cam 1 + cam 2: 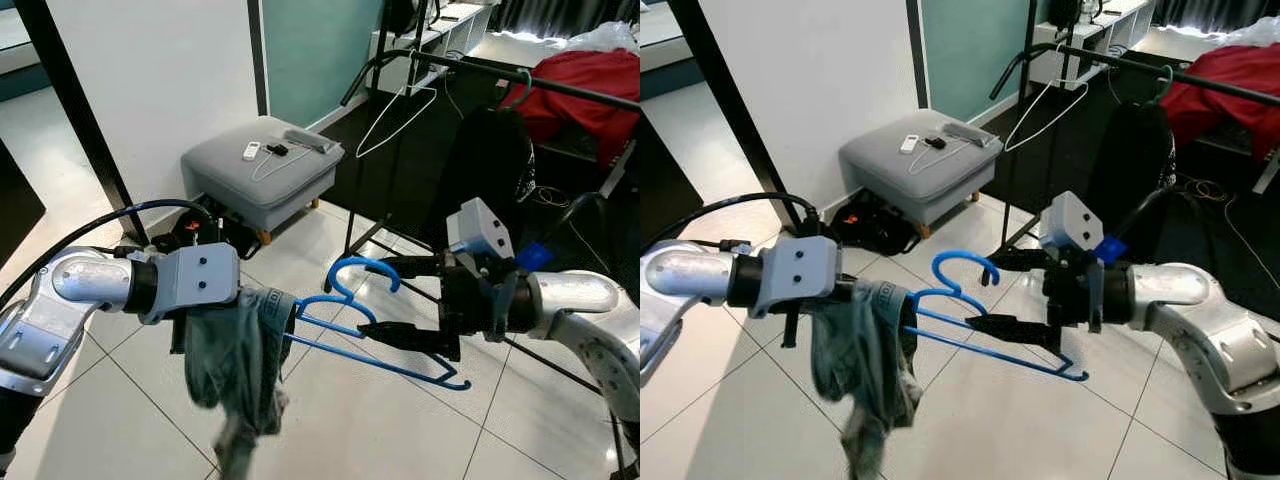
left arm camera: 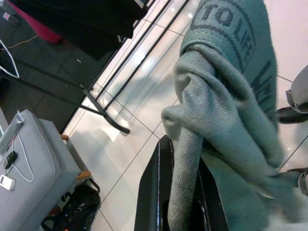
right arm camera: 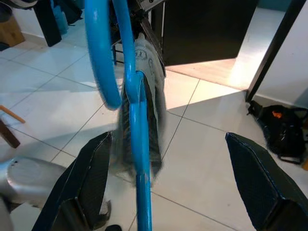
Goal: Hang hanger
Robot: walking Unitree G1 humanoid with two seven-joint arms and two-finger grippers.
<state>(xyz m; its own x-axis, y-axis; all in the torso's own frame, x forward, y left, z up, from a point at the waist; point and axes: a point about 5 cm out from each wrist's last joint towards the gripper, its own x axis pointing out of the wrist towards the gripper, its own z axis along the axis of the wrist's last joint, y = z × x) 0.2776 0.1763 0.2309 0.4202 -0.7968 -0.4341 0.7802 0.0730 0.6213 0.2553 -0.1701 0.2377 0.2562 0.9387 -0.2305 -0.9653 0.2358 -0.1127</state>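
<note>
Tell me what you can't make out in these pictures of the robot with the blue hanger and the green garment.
- Left pincer: the green garment wraps its fingers in the eye views.
- Garment's lower end: cut off by the bottom edge, left eye view.
- Blue hanger: whether the right pincer touches it; the wrist view shows wide-spread fingers.
- Garment print: partly folded away, left wrist view.
- Small items on the grey ottoman: too small to identify.

White tiled floor [image 1: 90,180], grey ottoman [image 1: 262,170], white wall [image 1: 160,70].
</note>
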